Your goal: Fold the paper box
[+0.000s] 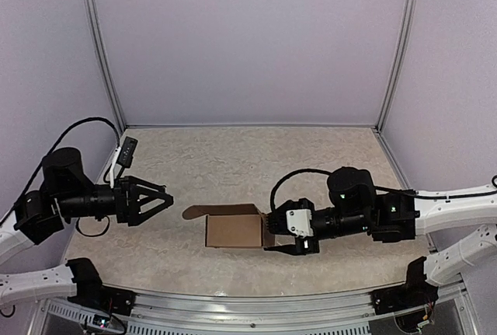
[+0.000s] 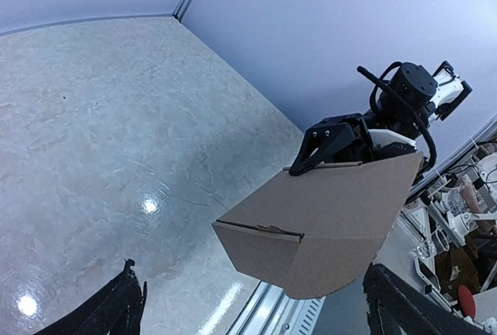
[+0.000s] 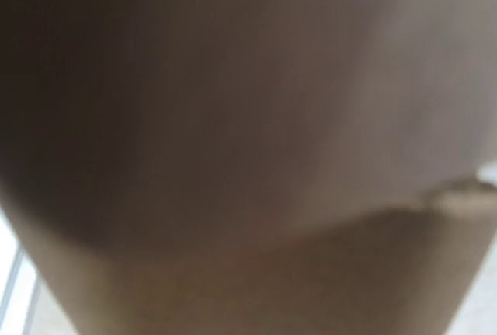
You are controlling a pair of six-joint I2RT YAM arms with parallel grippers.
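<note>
Paper box [image 1: 233,231]: one, held above beige tabletop [image 1: 233,156]
Left end effector [image 1: 165,199]: one, hanging open
Right end effector [image 1: 273,234]: one, gripping box
Walls [image 1: 248,40]: three, lilac, enclosing

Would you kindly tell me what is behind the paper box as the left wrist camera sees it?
Behind the paper box is the right arm, its black jaws gripping the box's far edge. The cardboard covers the jaw tips and the table directly behind it.

From here I see white shell links [image 1: 458,203], black cylindrical joint housings [image 1: 62,165] and looping black cables [image 1: 81,123]; the left gripper [image 1: 166,199] is a black triangular frame.
</note>
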